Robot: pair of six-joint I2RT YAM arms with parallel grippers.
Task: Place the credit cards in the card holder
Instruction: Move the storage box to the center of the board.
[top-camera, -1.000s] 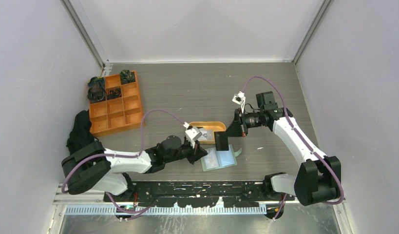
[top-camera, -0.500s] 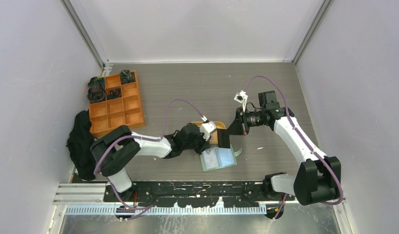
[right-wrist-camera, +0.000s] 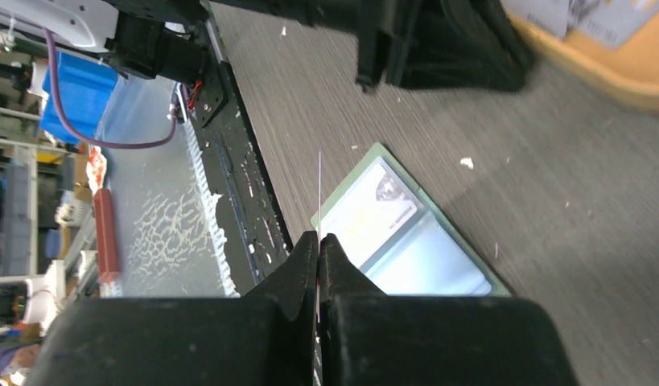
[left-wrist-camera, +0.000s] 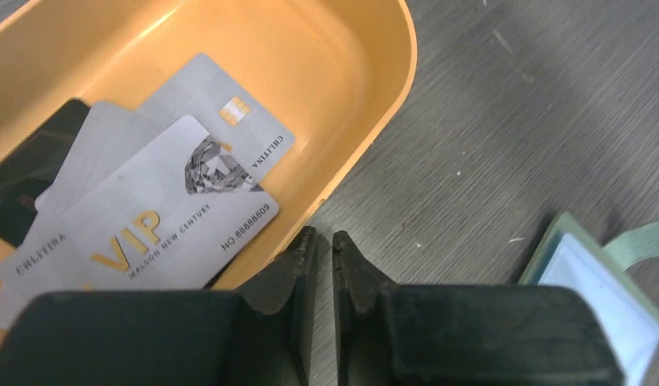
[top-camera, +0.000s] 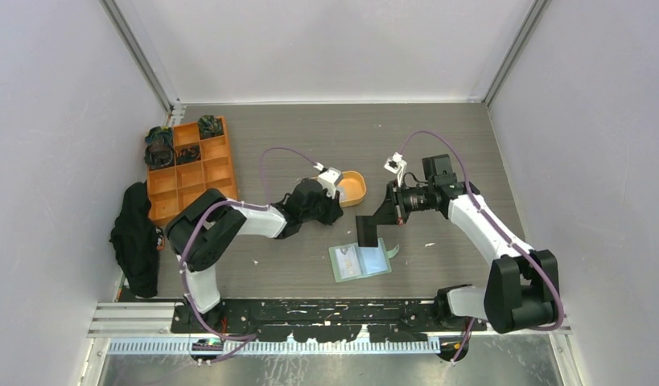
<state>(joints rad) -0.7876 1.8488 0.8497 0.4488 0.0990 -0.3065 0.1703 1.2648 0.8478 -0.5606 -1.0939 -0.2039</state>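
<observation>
Open on the table lies the sage-green card holder (top-camera: pixel 360 260) (right-wrist-camera: pixel 406 233) (left-wrist-camera: pixel 599 281), one pale card in its left pocket. The other credit cards (left-wrist-camera: pixel 161 217), grey ones and a black one, overlap in an orange tray (top-camera: pixel 354 189) (left-wrist-camera: pixel 374 121). My left gripper (top-camera: pixel 339 207) (left-wrist-camera: pixel 324 241) sits at the tray's near rim. Its jaws are open by a narrow gap with nothing between them. My right gripper (top-camera: pixel 376 219) (right-wrist-camera: pixel 319 241) hovers just behind the card holder, shut on a black credit card (top-camera: pixel 366 231) that appears edge-on (right-wrist-camera: pixel 319 201) in the right wrist view.
An orange grid organiser (top-camera: pixel 189 170) with dark items in its back cells stands at the far left. A black cloth (top-camera: pixel 134 233) lies beside it against the left wall. A black rail (top-camera: pixel 310 310) runs along the near table edge.
My left arm swung away from the card holder toward the back. The orange tray shifted back with it, and the left jaws parted slightly. The right gripper kept its card and barely moved.
</observation>
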